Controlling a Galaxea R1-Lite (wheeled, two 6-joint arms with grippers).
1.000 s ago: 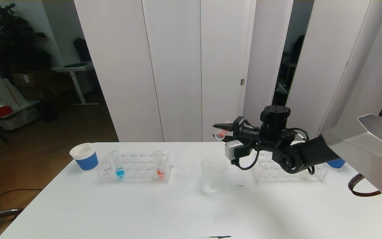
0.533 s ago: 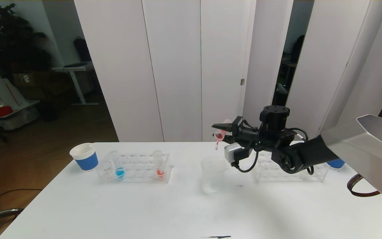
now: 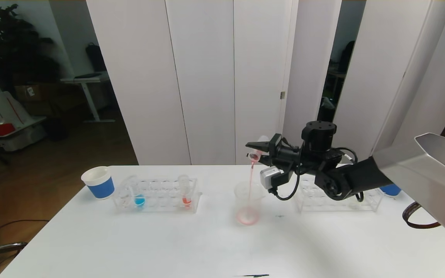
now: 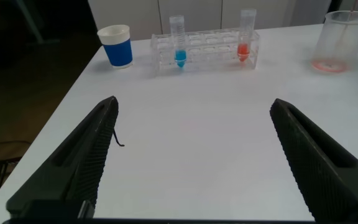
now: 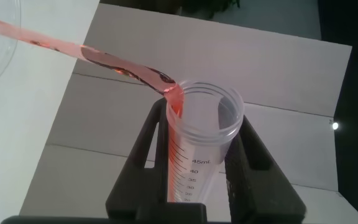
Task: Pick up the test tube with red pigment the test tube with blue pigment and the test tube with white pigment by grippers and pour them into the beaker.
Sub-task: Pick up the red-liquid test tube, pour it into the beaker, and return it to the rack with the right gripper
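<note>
Right pincer (image 3: 254, 148) hangs above the clear cylindrical beaker (image 3: 248, 202), clamped on a clear graduated test tube with red pigment (image 5: 194, 140) tipped mouth-down. A thin red stream (image 3: 250, 179) runs into the beaker, pooling pink at its bottom. Left pincer (image 4: 194, 155) spread wide, low over the white table (image 3: 168, 243). In the clear rack (image 3: 157, 197) stand the blue-pigment tube (image 3: 136, 193) and an orange-red tube (image 3: 184, 191). The white-pigment tube, hard to make out from here.

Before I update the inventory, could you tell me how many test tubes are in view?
3: blue-pigment tube and red-pigment tube in the left rack; one tipped in the right gripper.
</note>
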